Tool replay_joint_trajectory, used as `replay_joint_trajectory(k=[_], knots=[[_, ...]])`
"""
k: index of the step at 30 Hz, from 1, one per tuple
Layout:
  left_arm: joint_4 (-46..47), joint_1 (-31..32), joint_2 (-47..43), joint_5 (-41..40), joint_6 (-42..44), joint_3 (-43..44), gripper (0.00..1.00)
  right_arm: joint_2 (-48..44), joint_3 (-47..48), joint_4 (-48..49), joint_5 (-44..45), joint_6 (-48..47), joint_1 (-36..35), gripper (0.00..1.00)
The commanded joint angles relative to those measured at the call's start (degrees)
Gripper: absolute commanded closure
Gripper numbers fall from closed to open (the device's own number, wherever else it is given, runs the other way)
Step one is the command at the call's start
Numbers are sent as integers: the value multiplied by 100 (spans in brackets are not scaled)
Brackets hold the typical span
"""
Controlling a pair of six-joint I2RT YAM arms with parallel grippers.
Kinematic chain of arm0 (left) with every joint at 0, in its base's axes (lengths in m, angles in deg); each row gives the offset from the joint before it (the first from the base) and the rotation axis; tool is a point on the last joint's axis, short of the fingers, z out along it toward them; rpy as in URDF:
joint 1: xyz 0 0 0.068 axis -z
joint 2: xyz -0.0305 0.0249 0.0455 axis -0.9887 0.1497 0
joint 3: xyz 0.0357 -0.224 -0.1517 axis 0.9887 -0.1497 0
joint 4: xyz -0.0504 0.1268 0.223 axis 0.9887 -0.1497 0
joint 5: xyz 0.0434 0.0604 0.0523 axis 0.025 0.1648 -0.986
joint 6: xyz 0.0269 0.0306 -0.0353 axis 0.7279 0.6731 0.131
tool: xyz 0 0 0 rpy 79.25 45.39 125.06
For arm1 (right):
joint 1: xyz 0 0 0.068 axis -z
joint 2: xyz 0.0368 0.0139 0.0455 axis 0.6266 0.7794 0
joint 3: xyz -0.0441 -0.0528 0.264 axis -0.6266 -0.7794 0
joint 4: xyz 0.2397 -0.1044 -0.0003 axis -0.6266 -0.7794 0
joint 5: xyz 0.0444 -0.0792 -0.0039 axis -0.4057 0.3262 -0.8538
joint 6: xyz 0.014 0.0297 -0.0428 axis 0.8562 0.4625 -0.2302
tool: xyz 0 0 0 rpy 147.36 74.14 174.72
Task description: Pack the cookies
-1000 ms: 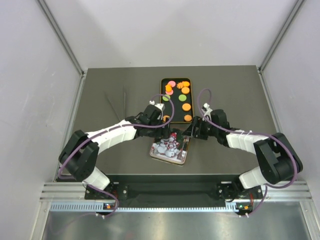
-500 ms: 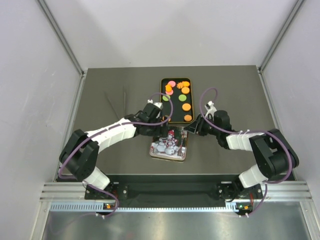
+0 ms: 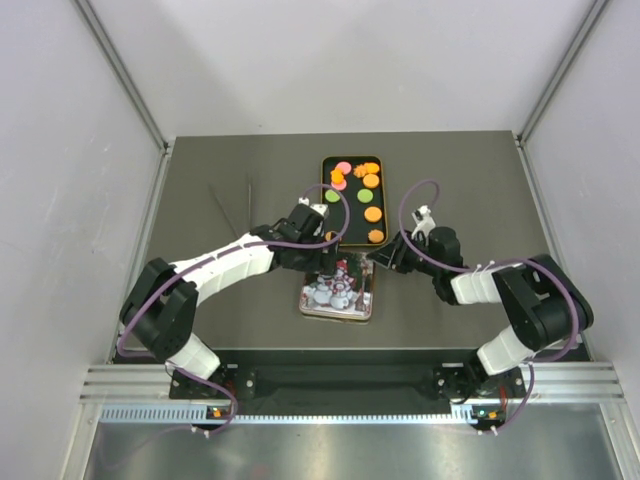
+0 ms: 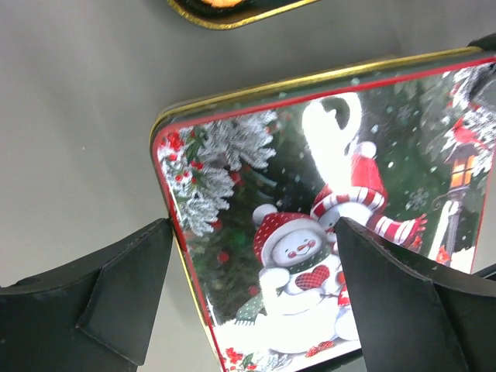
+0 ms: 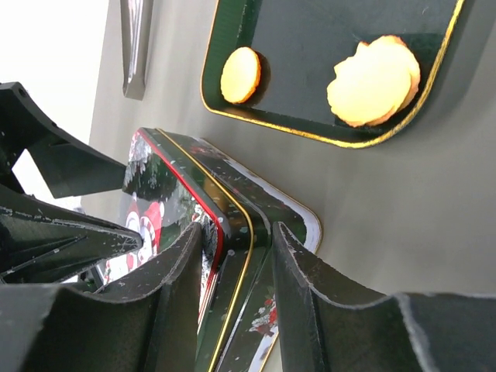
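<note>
- My left arm [image 3: 225, 265] reaches forward and inward; the left gripper [image 4: 256, 232] hangs with its jaws spread wide.
- My right arm [image 3: 480, 285] bends inward, low; the right gripper [image 5: 239, 256] has its jaws pinched on the tin [image 5: 240, 190] edge.

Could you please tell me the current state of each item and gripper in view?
tin lid: picture side up, one edge pinched, seemingly ajar.
tin base: under the lid, contents hidden.
left gripper: open, over the lid's corner.
right gripper: shut on the lid's rim.
cookies: loose, not yet packed.
black tray: uncovered, holding the cookies.
metal tongs: lying on the table, unheld.
</note>
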Motion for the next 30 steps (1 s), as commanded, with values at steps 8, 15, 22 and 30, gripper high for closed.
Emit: replay_joint_trajectory(k=[8, 15, 22, 30], knots=[[32, -120, 138, 109, 377, 649, 8, -270, -957, -819, 601, 442, -811, 83], [-91, -129, 429, 188, 492, 825, 8, -727, -1019, -1161, 1058, 496, -1129, 55], [-126, -129, 455, 206, 571, 825, 9, -1429, -555, -1934, 1243, -12, -1137, 36], [-82, -129, 473, 259, 484, 764, 9, -1106, -271, -1797, 796, -50, -1128, 37]])
